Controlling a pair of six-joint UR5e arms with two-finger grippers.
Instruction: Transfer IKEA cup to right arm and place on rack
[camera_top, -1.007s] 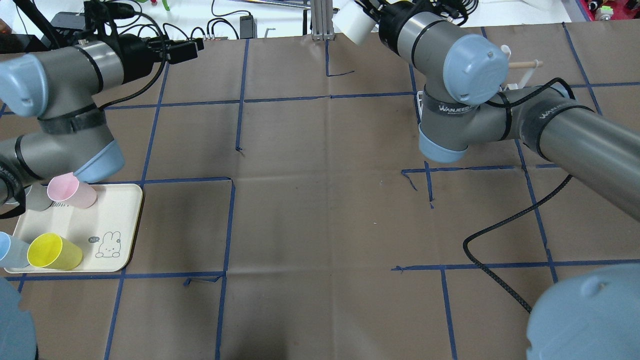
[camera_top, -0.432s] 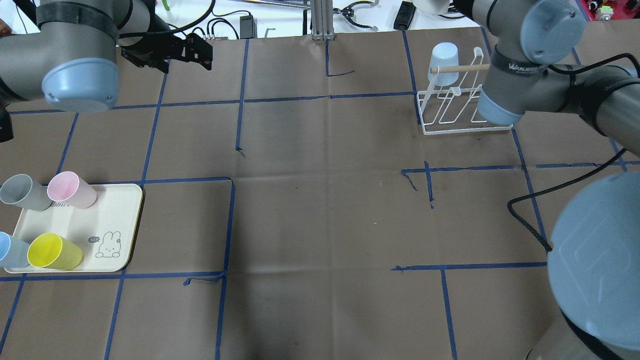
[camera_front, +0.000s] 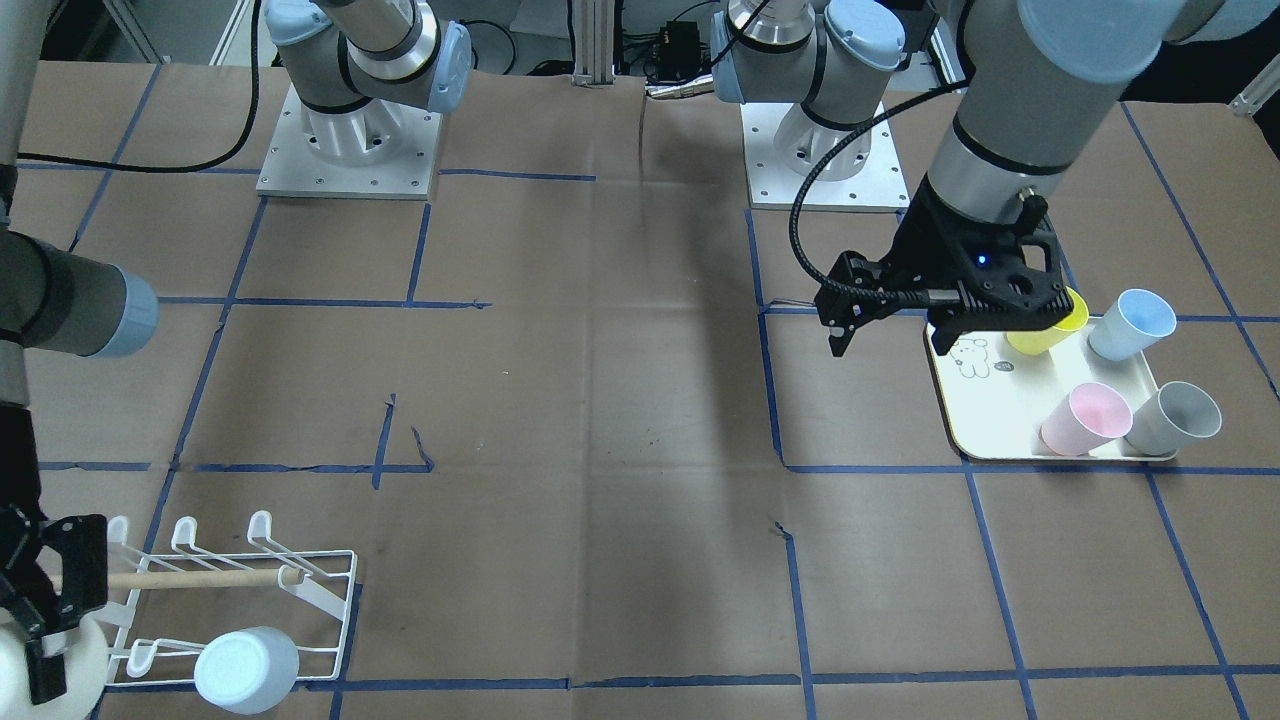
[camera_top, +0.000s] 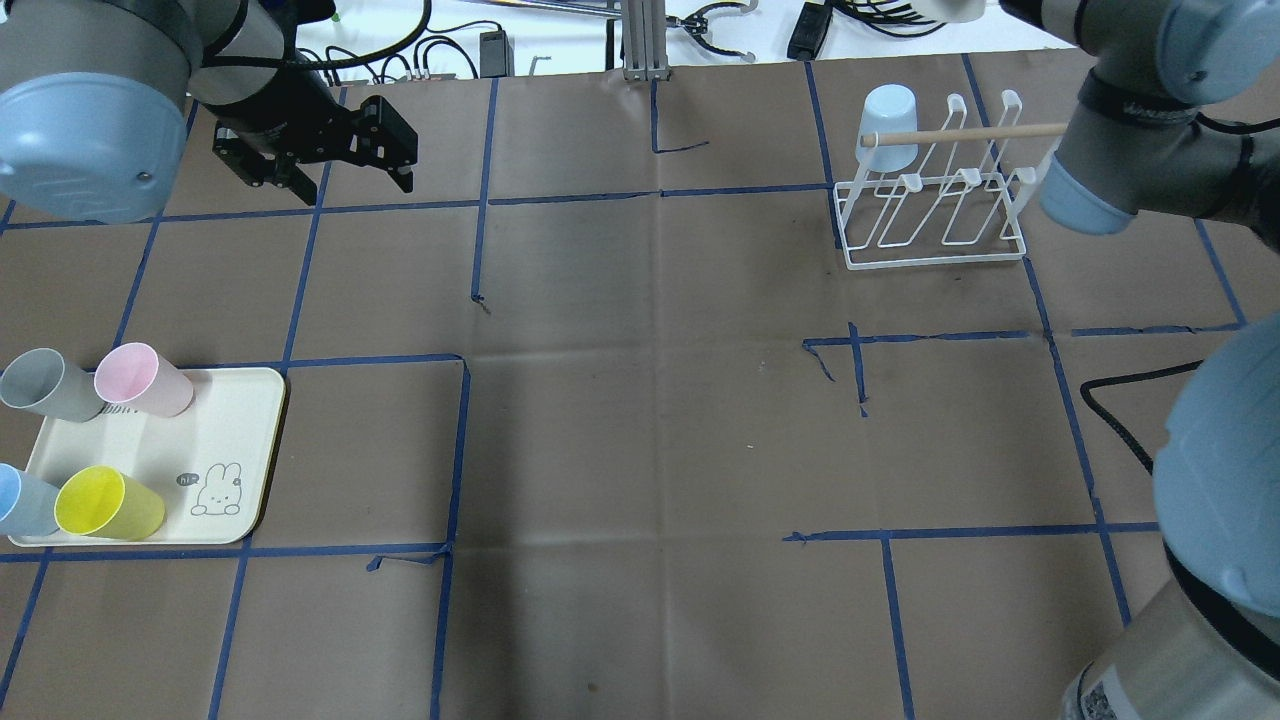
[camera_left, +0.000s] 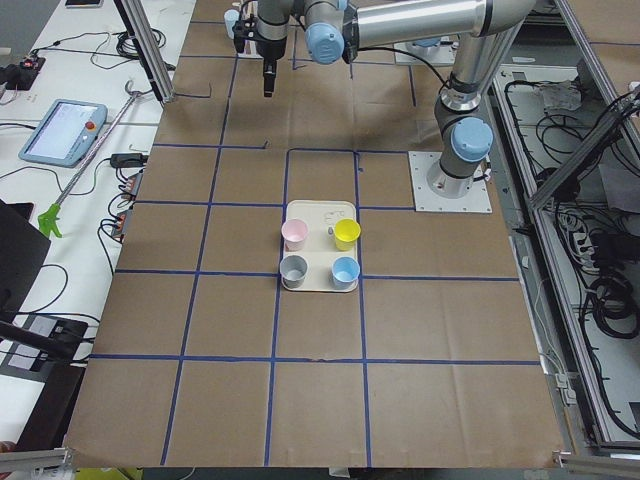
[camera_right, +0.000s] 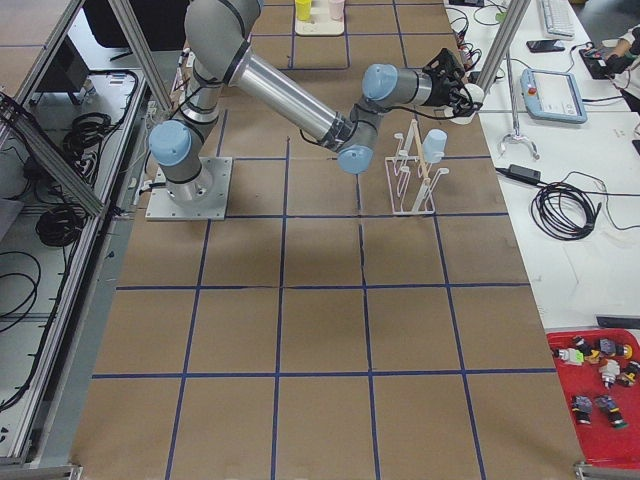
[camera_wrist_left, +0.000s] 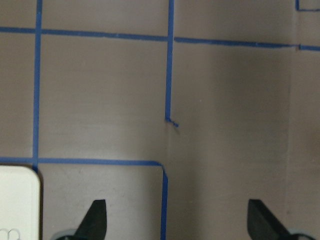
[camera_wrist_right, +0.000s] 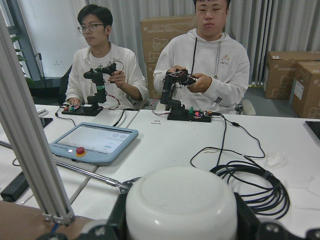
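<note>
My right gripper is shut on a white cup, bottom towards the wrist camera. In the front-facing view the right gripper holds the white cup beside the white wire rack, past its end and the table's far edge. The rack has a wooden dowel and a pale-blue cup upside down on one prong. The white cup just shows at the overhead view's top edge. My left gripper is open and empty, high over the table's left side.
A cream tray with a rabbit drawing sits at the near left and holds pink, grey, yellow and blue cups standing on it. A black cable lies at the right. Two operators sit beyond the table.
My right arm swung right and away, uncovering the rack, and carried the white cup rightward past the far edge. My left arm rose, and its open gripper moved a little nearer.
</note>
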